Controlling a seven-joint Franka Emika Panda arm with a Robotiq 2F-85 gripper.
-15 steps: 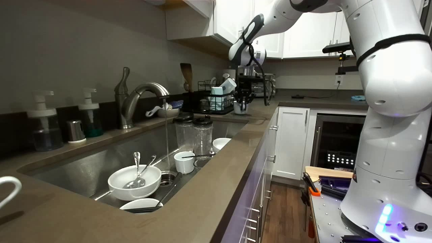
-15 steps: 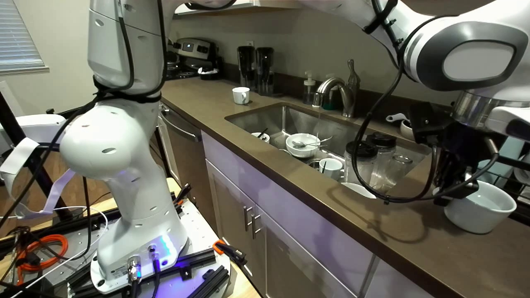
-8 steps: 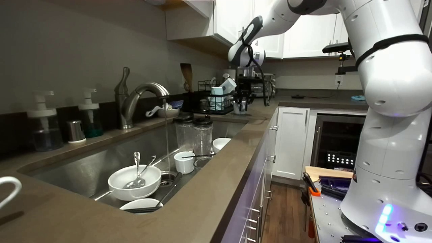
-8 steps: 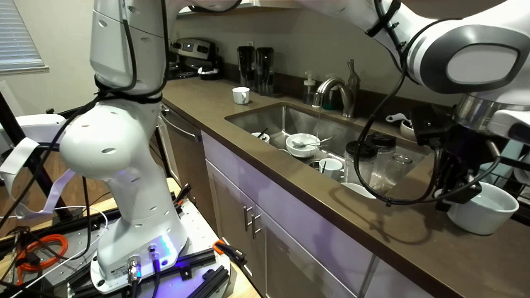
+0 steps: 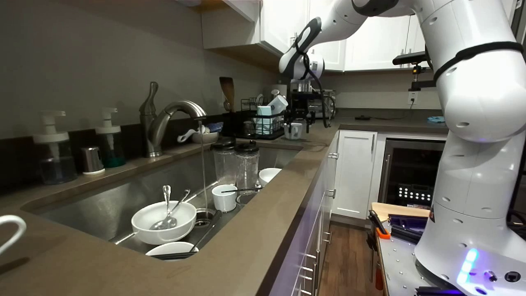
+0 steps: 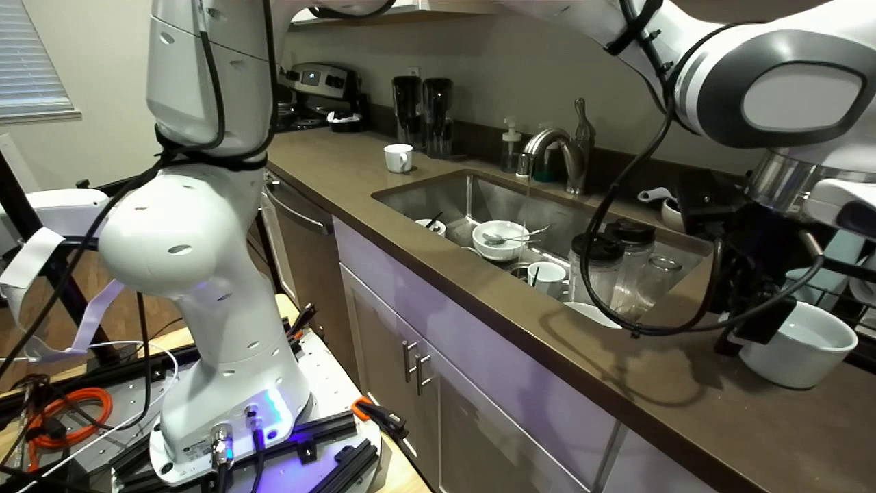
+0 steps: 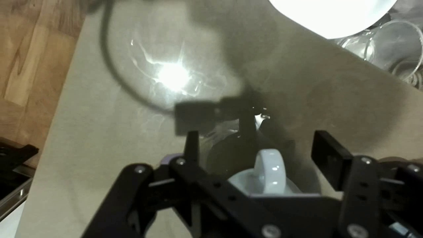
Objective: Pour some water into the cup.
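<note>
A white cup (image 5: 295,131) stands upright on the counter beside the dish rack, and an exterior view shows the same cup (image 6: 801,346) from close by. My gripper (image 7: 257,142) is open, its two fingers spread on either side of the cup's handle (image 7: 271,172) without touching it. The cup's body is mostly hidden under the gripper in the wrist view. Black fingers of the gripper (image 5: 300,122) hang at the handle side of the cup in an exterior view. A thin stream of water (image 5: 204,172) runs from the faucet (image 5: 181,107) into the sink. Whether the cup holds water I cannot tell.
The sink (image 6: 472,188) holds bowls, a white mug (image 5: 224,198), spoons and lidded jars (image 5: 247,166). A black dish rack (image 5: 269,125) borders the cup. Another white mug (image 6: 398,158) stands on the far counter. Wet patches (image 7: 211,82) mark the counter near the gripper.
My gripper has opened, letting go of the cup's handle, and has risen slightly. Over the second the cup shifted a little away from the sink, then stayed put. Water keeps running.
</note>
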